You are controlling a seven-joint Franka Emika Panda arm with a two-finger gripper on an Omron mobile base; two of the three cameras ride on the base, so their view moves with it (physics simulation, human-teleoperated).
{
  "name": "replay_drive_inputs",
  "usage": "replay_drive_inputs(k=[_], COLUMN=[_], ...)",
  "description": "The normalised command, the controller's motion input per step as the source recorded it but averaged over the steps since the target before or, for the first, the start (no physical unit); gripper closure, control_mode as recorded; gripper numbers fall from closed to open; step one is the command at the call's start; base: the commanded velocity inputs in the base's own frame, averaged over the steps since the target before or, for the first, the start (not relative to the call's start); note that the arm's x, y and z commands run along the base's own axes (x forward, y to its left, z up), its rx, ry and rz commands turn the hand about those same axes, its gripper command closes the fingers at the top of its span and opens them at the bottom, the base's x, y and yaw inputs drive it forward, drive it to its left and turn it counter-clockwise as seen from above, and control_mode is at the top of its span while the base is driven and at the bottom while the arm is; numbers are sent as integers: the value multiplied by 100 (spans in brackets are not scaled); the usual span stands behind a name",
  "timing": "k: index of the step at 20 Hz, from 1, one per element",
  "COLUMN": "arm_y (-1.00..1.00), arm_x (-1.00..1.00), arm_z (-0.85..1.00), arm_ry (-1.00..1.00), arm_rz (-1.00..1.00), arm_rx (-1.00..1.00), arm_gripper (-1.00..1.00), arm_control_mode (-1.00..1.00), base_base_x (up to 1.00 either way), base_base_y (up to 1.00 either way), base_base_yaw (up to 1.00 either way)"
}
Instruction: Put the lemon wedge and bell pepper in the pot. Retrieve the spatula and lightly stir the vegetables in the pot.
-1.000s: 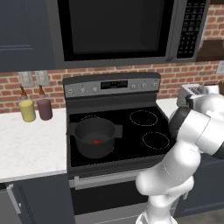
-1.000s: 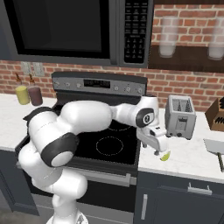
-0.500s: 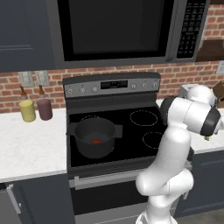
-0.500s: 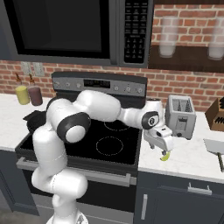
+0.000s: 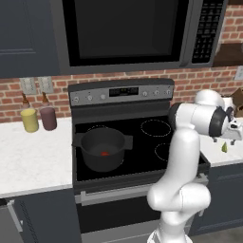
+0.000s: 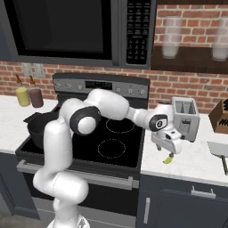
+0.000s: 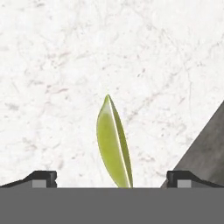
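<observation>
To my right runs a white marbled stone bench [image 6: 196, 160], and on it, under my reach, lies the tiny yellow-green lemon wedge [image 6: 168, 159], near the bench's front edge and close to the stove's side. From my hand view the lemon wedge [image 7: 113, 144] rests thin-edged on the pale stone. Behind it on the same bench stands a boxy silver toaster [image 6: 185, 118], and at the far right a light grey flat blade [image 6: 218, 148] lies on the stone. Left of the black glass stovetop [image 5: 142, 152] a second stretch of white bench [image 5: 33, 159] carries a yellow jar [image 5: 29, 119] and a dark maroon jar [image 5: 48, 117] side by side against the brick wall. The dark grey two-handled pot [image 5: 102, 148] sits on the stovetop's front left burner.
</observation>
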Motion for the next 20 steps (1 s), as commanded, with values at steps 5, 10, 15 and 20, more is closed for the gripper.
replay_drive_inputs(k=[5,10,15,20], arm_y=[-43,-12,0,0], arm_x=[16,2,0,0], arm_z=[-20,-22,-20,-16], arm_ry=[0,0,0,0], arm_rz=[0,0,0,1], arm_rx=[10,6,6,7], arm_gripper=[-100,-100,-100,-100], arm_control_mode=[-100,-100,-100,-100], base_base_x=[0,0,0,0], base_base_y=[0,0,0,0], base_base_yaw=[0,0,0,0])
